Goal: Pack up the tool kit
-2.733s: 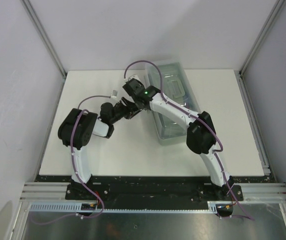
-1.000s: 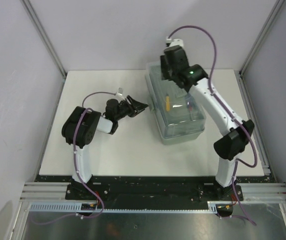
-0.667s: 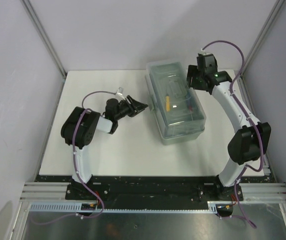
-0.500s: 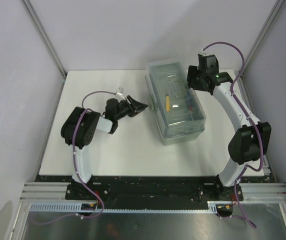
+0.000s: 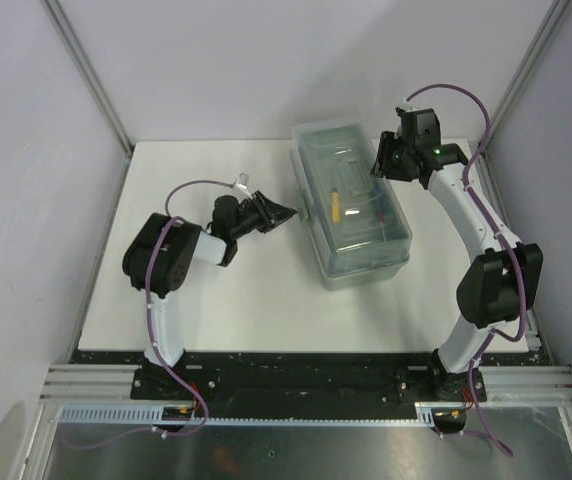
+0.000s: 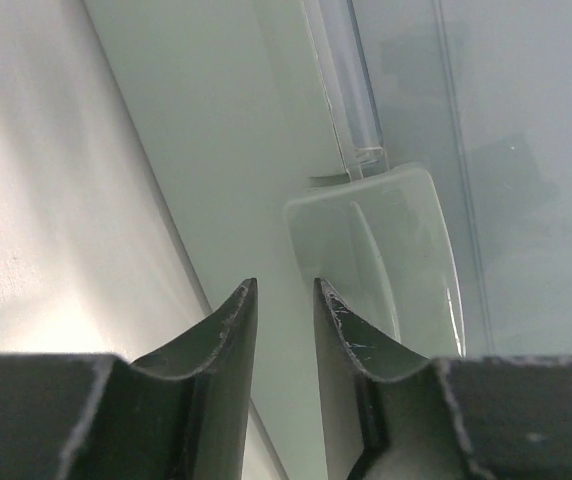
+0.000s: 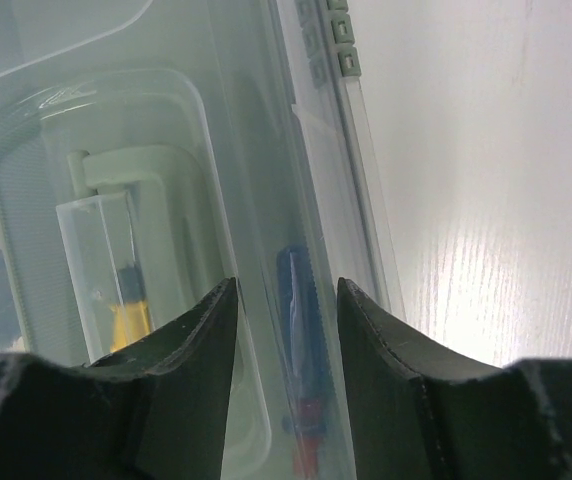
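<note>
Your left claw [image 5: 282, 212] sits just beside the toolbox [image 5: 356, 250], at its left wall. Its hard black fingers [image 6: 228, 330] stand a narrow gap apart and grip nothing. A smooth moulded tab [image 6: 381, 250] lies ahead. The toolbox stands mid-tabletop [image 5: 216, 300], which is matte white. It's rectangular grey-green plastic with the translucent lid shut and a yellow tool [image 5: 334, 208] showing through. Your right claw [image 5: 379, 163] grips its right edge, fingers partly open. The walls are pale grey.

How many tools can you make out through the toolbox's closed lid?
2: a yellow-handled tool under the middle of the lid, and a blue-and-red tool along the right edge of the toolbox. The cloudy lid may hide others.
</note>
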Motion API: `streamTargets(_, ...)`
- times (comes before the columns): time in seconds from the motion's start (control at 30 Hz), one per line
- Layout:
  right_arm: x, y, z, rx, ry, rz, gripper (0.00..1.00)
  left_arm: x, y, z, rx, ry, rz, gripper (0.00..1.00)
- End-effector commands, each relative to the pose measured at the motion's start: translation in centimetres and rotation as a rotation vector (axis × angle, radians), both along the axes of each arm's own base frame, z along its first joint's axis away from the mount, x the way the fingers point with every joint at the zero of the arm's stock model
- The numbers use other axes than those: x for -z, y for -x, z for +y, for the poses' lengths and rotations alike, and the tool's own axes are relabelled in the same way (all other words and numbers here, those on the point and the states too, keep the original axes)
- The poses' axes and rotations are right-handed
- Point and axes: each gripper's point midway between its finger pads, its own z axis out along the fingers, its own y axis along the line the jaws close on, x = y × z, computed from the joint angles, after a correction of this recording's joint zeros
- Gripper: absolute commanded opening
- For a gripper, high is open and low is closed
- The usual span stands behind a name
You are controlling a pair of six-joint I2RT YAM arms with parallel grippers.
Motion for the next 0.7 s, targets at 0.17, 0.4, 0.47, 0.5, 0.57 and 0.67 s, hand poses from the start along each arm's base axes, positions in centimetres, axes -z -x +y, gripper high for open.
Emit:
streamTargets(0.17, 6.0, 2.6, 2.4, -0.13, 0.017, 0.21, 0.41, -1.4, -0.7, -1.3, 0.03, -0.014, -0.085, 0.33)
streamTargets(0.4, 7.7, 3.6, 3.5, -0.167, 0.02, 0.263, 0.41, -2.2, -1.0, -2.8, 0.083, 0.003, -0.113, 0.37)
streamTargets(0.47, 8.0, 3.9, 3.8, -0.174, 0.018, 0.274, 0.41, -2.6, -0.9, -3.5, 0.102, 0.008, -0.124, 0.37)
streamTargets(0.5, 8.1, 3.9, 3.9, -0.178, 0.017, 0.278, 0.41, -2.7, -0.9, -3.8, 0.107, 0.009, -0.128, 0.36)
streamTargets(0.57, 8.3, 4.1, 4.2, -0.184, 0.017, 0.284, 0.41, -2.5, -0.8, -4.1, 0.115, 0.01, -0.124, 0.36)
streamTargets(0.67, 8.6, 4.3, 4.7, -0.19, 0.015, 0.296, 0.41, -2.2, -0.7, -4.2, 0.121, 0.01, -0.116, 0.35)
